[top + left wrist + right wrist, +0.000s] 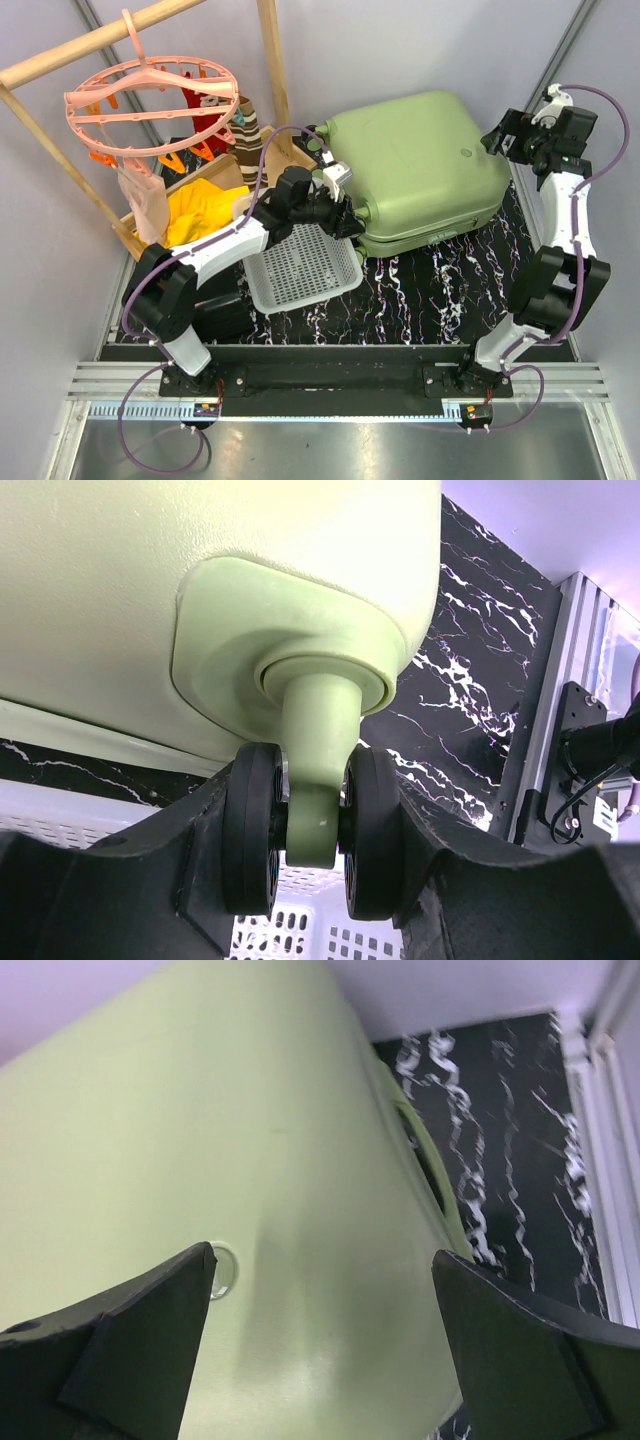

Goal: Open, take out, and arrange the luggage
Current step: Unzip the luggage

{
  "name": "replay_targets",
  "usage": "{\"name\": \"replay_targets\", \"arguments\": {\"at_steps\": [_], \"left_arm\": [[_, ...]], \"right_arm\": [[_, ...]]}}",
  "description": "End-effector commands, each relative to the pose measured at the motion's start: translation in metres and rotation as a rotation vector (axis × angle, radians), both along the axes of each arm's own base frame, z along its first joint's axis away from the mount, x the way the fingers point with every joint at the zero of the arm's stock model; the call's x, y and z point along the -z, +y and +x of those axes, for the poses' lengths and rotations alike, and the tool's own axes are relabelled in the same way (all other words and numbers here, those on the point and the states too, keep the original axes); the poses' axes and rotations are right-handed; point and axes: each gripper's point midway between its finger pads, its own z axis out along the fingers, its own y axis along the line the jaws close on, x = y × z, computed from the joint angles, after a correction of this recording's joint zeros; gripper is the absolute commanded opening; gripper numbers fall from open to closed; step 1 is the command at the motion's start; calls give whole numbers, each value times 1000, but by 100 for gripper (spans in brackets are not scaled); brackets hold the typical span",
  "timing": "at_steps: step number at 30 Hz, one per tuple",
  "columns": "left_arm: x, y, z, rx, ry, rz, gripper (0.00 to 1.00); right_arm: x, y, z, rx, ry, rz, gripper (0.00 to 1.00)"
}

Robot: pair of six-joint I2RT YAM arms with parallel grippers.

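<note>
The luggage [420,160] lies flat and closed on the bench [440,275], far-right part. Its wheel [250,825] at the near-left corner is pinched by the left tool [315,845], one finger on each side. The right tool [325,1260] is spread wide just over the shell's right edge; contact w/ it I cannot tell. A white basket [300,265] sits just beside the luggage.

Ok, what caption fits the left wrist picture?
Left tool clamps a light-green wheel of the light-green hard-shell suitcase, above a white perforated plastic basket.
</note>
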Motion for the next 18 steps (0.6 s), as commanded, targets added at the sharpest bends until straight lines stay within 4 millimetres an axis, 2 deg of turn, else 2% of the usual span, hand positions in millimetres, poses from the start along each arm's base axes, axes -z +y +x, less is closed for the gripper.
{"name": "replay_targets", "arguments": {"at_steps": [1,2,3,4,5,6,8,11,12,13,14,15,16,18], "left_arm": [[-44,32,48,-210,-145,-34,0],[-43,34,49,-213,-151,-29,0],[-43,35,50,-218,-153,-25,0],[-42,37,52,-223,-155,-20,0],[-43,39,53,-227,-158,-17,0],[-43,41,54,-233,-161,-13,0],[-43,46,58,-246,-165,-7,0],[-45,47,63,-245,-167,-9,0],[-40,46,65,-241,-160,0,0],[-44,44,68,-235,-175,1,0],[-40,43,69,-227,-166,14,0],[-39,40,73,-222,-167,18,0],[-38,40,74,-216,-171,24,0],[-39,36,76,-200,-177,20,0]], "right_arm": [[-21,14,8,-231,-99,-1,100],[-20,11,12,-231,-98,3,100],[-6,5,18,-225,-74,18,99],[0,2,22,-218,-63,23,98],[1,-2,27,-214,-63,25,97],[11,-1,29,-249,-53,59,96],[12,4,32,-298,-55,113,94],[20,17,27,-373,-42,207,90],[20,22,23,-391,-41,232,88],[31,25,19,-386,-18,258,87],[32,27,17,-385,-17,278,86],[26,33,9,-404,-28,292,85],[43,39,-1,-405,6,335,84],[38,46,-13,-394,-4,358,84]]}}
